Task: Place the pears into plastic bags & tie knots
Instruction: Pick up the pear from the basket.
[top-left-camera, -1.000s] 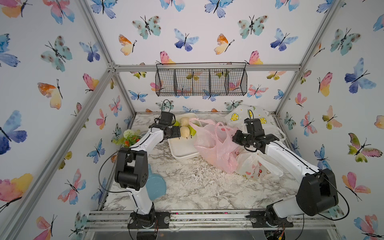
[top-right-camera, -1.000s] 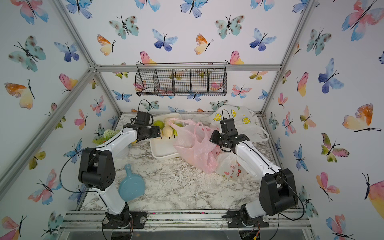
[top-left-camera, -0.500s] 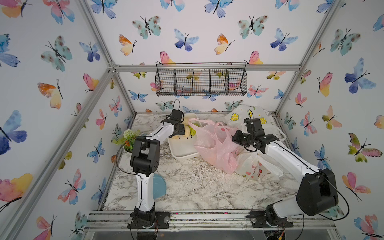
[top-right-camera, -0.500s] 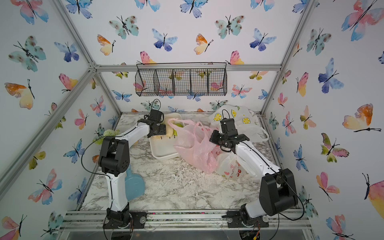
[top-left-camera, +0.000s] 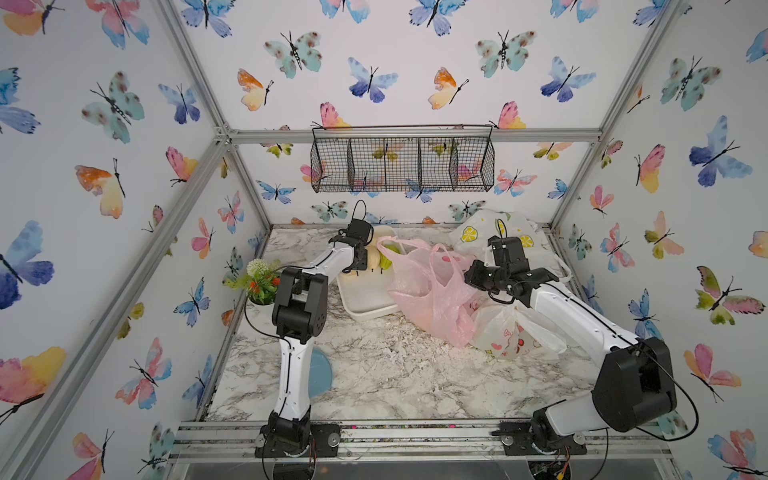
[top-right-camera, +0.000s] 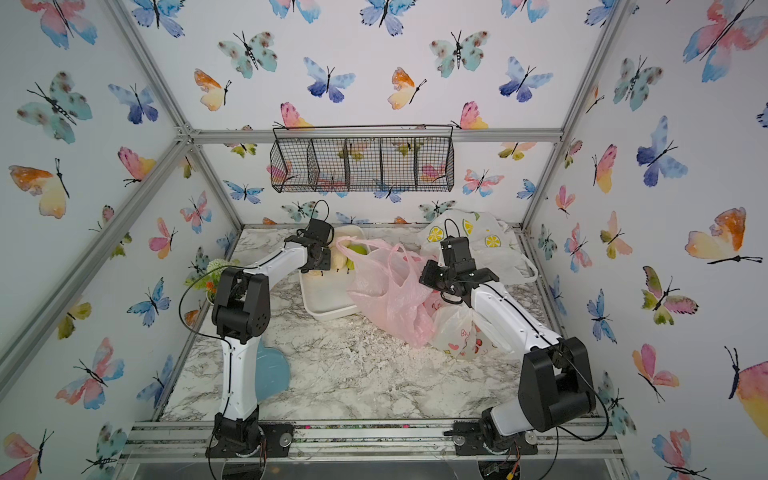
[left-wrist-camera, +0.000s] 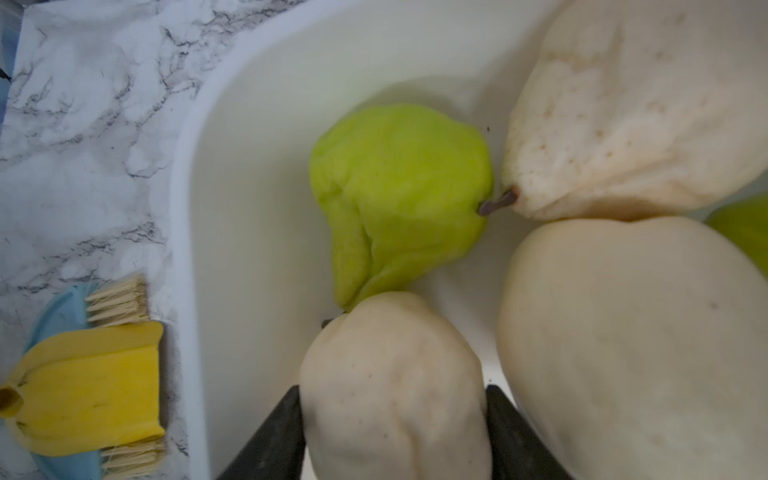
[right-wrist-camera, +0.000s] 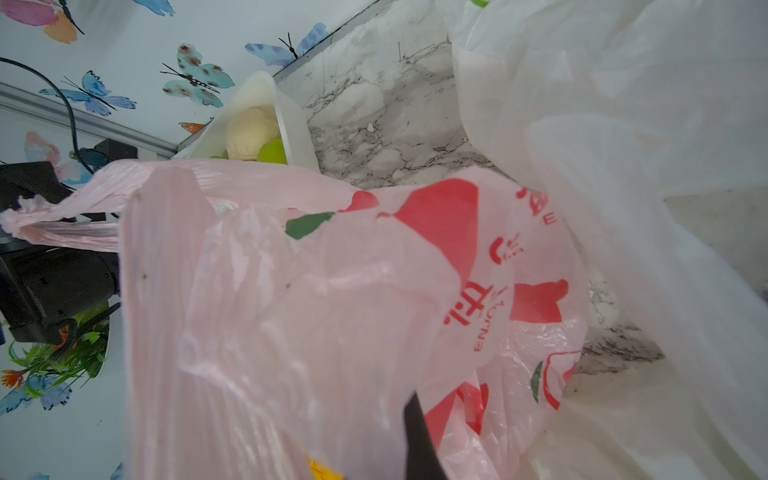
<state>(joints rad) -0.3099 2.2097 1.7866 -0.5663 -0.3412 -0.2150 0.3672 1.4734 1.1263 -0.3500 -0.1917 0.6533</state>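
Now L tool grips pear, R tool bag.

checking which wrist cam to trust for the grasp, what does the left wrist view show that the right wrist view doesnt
Only the left wrist view: the left gripper closed around a cream pear, and a yellow brush on a blue dustpan. Only the right wrist view: the pink bag, a white bag and the potted plant. Both: the white tray holding more cream pears and a green pear, on the marble table.
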